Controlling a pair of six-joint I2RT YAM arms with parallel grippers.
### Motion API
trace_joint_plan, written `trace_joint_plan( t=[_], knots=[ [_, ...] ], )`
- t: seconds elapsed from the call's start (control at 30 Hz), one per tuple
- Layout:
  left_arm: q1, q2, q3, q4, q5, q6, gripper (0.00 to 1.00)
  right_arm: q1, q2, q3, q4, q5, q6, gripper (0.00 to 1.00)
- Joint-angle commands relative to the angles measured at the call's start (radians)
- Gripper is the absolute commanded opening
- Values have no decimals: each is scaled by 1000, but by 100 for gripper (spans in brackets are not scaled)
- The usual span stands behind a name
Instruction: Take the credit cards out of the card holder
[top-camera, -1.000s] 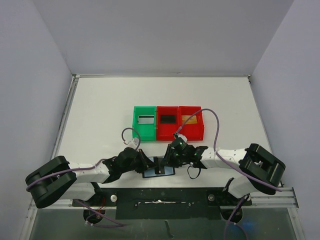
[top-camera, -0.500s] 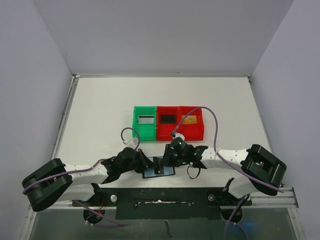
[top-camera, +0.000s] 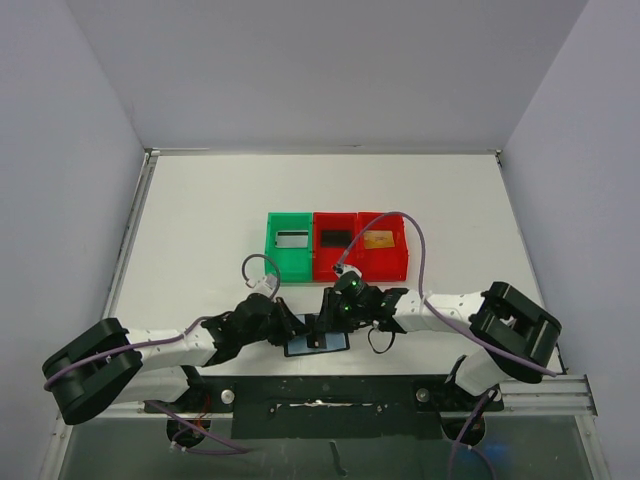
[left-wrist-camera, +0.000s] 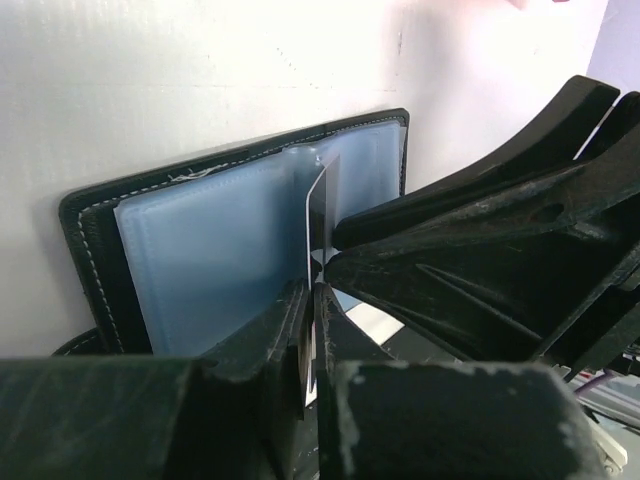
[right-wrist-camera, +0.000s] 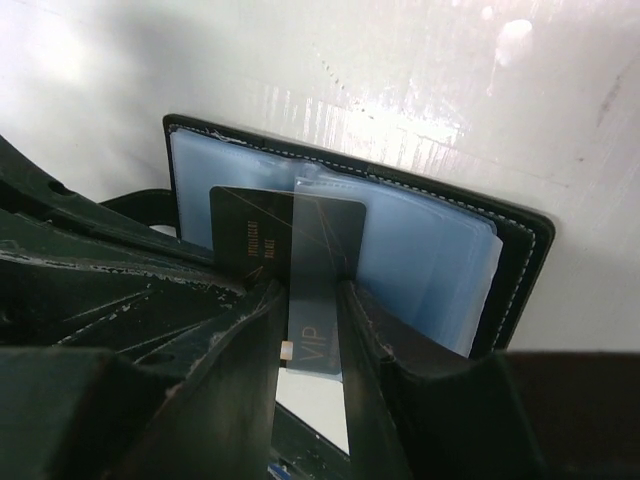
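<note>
The card holder (top-camera: 318, 344) lies open on the table between both grippers, its blue-grey pockets showing in the left wrist view (left-wrist-camera: 210, 260) and the right wrist view (right-wrist-camera: 420, 250). A black credit card (right-wrist-camera: 250, 235) marked VIP stands upright out of a pocket. It is edge-on in the left wrist view (left-wrist-camera: 318, 205). My left gripper (left-wrist-camera: 312, 292), also in the top view (top-camera: 299, 329), is shut on this card's edge. My right gripper (right-wrist-camera: 312, 295), also in the top view (top-camera: 328, 322), sits just behind the card with its fingers a narrow gap apart over the wallet.
A green bin (top-camera: 272, 258) and two red bins (top-camera: 318, 262) (top-camera: 402, 262) stand in a row behind the wallet. They hold a greyish card (top-camera: 292, 239), a black card (top-camera: 336, 238) and a tan-gold card (top-camera: 378, 240). Grey walls close in three sides.
My right arm has shifted slightly left and closer over the wallet. My left gripper and the wallet stay where they were.
</note>
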Motion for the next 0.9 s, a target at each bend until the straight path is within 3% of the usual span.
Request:
trace_joint_plan(
  t=[0.0,0.23,0.4,0.63,0.67,0.8,0.87],
  knots=[
    [6,1,38,38,3,11,7,5,31,-1,-21,-8,36,30],
    [6,4,16,92,24,0,14,4,30,-17,-12,-6,60,29],
    [6,-12,20,53,7,1,0,3,15,-12,-28,15,57,29],
    [6,-168,41,-152,-64,34,0,-6,-87,22,-78,115,6,31],
    [7,-195,47,-198,-76,43,0,-9,-112,22,-82,132,1,34],
    [14,-285,60,-311,-107,64,0,-15,-215,-1,-82,208,-8,62],
    [17,-334,57,-334,-110,69,0,-19,-273,-27,-55,236,-14,71]
  ],
)
